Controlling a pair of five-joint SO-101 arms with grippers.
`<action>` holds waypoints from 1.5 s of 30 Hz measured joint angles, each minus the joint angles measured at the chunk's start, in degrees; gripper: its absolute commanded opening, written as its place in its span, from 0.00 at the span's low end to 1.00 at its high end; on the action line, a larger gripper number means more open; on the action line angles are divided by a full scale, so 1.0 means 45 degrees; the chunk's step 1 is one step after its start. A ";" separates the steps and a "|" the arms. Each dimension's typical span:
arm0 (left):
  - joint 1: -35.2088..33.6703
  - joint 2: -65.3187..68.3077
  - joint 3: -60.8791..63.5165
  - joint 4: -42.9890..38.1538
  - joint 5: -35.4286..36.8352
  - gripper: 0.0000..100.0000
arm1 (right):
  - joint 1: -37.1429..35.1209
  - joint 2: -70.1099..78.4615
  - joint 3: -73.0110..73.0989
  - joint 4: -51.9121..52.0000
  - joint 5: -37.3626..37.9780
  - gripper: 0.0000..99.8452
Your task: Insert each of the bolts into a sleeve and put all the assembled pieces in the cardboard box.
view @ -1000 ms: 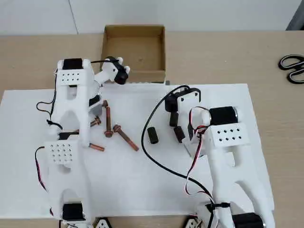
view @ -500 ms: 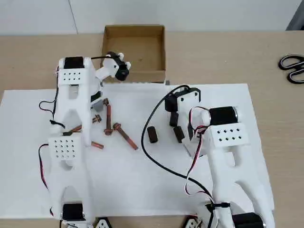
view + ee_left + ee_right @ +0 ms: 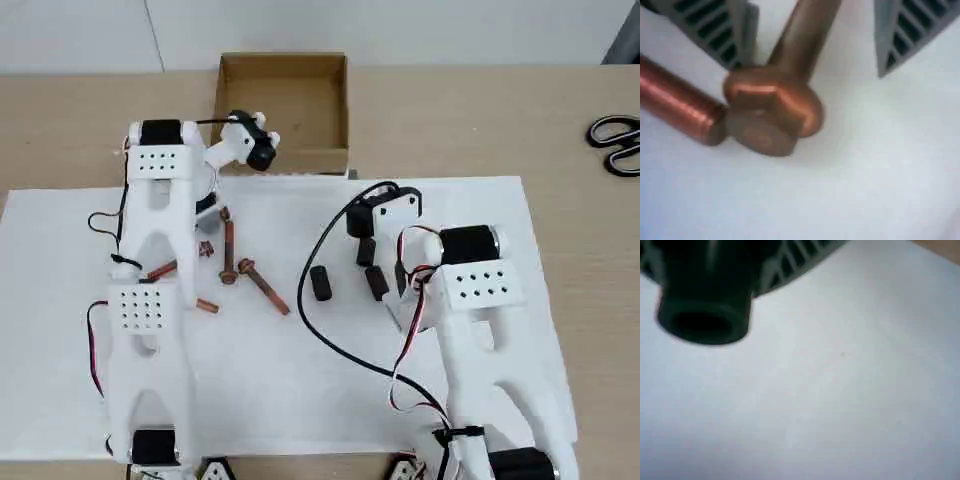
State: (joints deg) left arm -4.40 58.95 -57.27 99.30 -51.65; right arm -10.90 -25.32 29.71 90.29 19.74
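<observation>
Several copper bolts lie on the white sheet by the left arm, one long bolt (image 3: 227, 247) among them. My left gripper (image 3: 208, 212) is low over them. In the left wrist view its grey fingers (image 3: 725, 30) stand open on either side of a bolt (image 3: 775, 105) whose head faces the camera, and a second bolt (image 3: 675, 105) touches that head. My right gripper (image 3: 368, 250) is at mid sheet, shut on a black sleeve (image 3: 702, 315) held just above the paper. Three more black sleeves (image 3: 320, 283) (image 3: 377, 282) lie nearby. The cardboard box (image 3: 283, 60) stands behind, with nothing in it.
The white sheet (image 3: 300, 380) covers most of the wooden table. A black cable (image 3: 310, 300) loops across it from the right arm. Scissors (image 3: 615, 140) lie on the bare table at the far right edge.
The left arm has shifted slightly toward the box, and its gripper has moved along the bolts. The right arm and its sleeve have stayed still.
</observation>
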 measured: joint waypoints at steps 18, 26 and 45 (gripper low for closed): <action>0.0352 -0.0449 -0.0020 0.0195 0.0020 0.00 | 0.0000 0.0000 0.0000 0.0000 0.0234 0.01; 0.0821 -0.3497 0.1895 0.0020 0.1074 0.00 | 0.0000 -0.1114 -0.1426 0.0918 0.0274 0.00; 0.2168 -1.4750 1.1819 -0.0098 0.5685 0.00 | 0.0000 -0.4063 -0.1524 0.1661 -0.0215 0.00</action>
State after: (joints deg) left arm 5.36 -7.43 -4.09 98.86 -26.07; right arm -10.90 -43.60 22.86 97.76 18.77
